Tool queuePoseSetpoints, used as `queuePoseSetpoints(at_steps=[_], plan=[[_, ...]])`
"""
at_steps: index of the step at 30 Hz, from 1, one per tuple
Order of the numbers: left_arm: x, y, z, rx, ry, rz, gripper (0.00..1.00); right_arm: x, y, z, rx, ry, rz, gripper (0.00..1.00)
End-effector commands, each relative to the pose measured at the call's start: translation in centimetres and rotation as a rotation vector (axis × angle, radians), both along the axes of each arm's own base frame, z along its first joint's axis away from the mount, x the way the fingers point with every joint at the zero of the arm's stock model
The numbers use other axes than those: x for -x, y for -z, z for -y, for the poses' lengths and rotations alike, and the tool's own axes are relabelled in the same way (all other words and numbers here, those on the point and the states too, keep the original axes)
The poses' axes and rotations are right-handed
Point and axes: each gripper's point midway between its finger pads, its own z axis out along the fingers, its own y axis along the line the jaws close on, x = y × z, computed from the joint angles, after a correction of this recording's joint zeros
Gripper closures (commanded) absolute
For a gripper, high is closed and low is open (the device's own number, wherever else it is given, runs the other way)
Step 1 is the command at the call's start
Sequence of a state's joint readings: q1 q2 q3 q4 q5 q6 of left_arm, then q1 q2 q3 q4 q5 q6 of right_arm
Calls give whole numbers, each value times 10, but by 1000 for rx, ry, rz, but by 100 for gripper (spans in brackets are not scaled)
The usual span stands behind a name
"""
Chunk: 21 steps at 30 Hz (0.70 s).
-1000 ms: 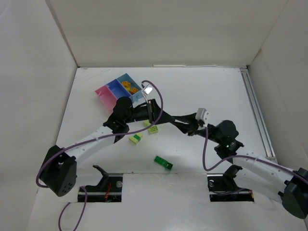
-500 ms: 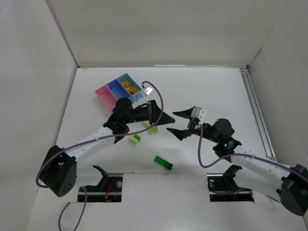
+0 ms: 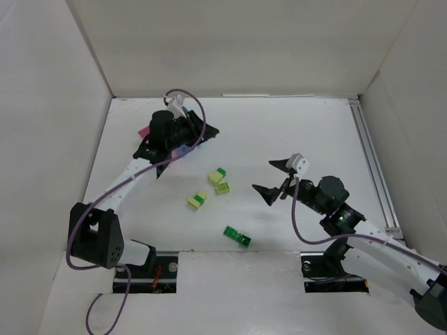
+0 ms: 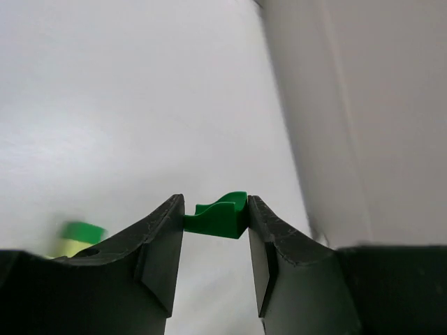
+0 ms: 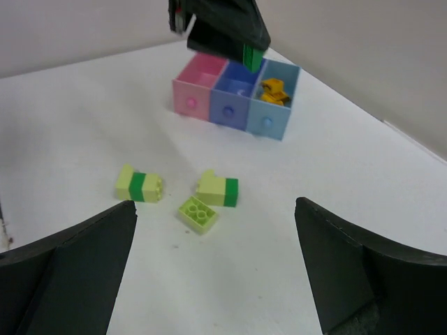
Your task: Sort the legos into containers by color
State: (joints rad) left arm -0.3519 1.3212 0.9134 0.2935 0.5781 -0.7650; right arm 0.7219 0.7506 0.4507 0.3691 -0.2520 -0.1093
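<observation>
Left pincer (image 4: 215, 234): we log it closed on a dark green brick (image 4: 221, 216). Both fingers press the brick's sides, and its far end shows past the tips. From the right wrist view we place this brick in the air above the row of bins. It hangs over the meeting of the blue bin (image 5: 236, 94) and the light blue bin (image 5: 278, 110); which of the two lies under it we cannot tell.

Right pincer (image 3: 272, 178): we log it spread wide, with nothing between its fingers. It hangs to the right of the loose bricks, well apart from the bins.

Bins: we count three side by side in one row, the pink bin (image 5: 198, 89), the blue bin and the light blue bin. Orange-yellow bricks (image 5: 274, 91) lie in the light blue bin.

Loose on the surface (image 3: 314, 132), we list:
- first pale brick (image 3: 220, 175), with a green end;
- lime green brick (image 3: 223, 188), just beside the first pale brick;
- second pale brick (image 3: 197, 201), with a green band across its middle, near these two;
- low green brick (image 3: 237, 236), dark, lying apart, nearest the arm bases.
</observation>
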Motion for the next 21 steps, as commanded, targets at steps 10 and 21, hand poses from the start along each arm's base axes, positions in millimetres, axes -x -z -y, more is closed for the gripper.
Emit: queuePoseSetpoints(at_steps=[10, 21], plan=[[-120, 52, -176, -489, -778, -239, 77, -46, 27, 45, 124, 381, -151, 0], [-158, 90, -189, -571, -790, -332, 65, -57, 33, 50, 152, 442, -183, 0]])
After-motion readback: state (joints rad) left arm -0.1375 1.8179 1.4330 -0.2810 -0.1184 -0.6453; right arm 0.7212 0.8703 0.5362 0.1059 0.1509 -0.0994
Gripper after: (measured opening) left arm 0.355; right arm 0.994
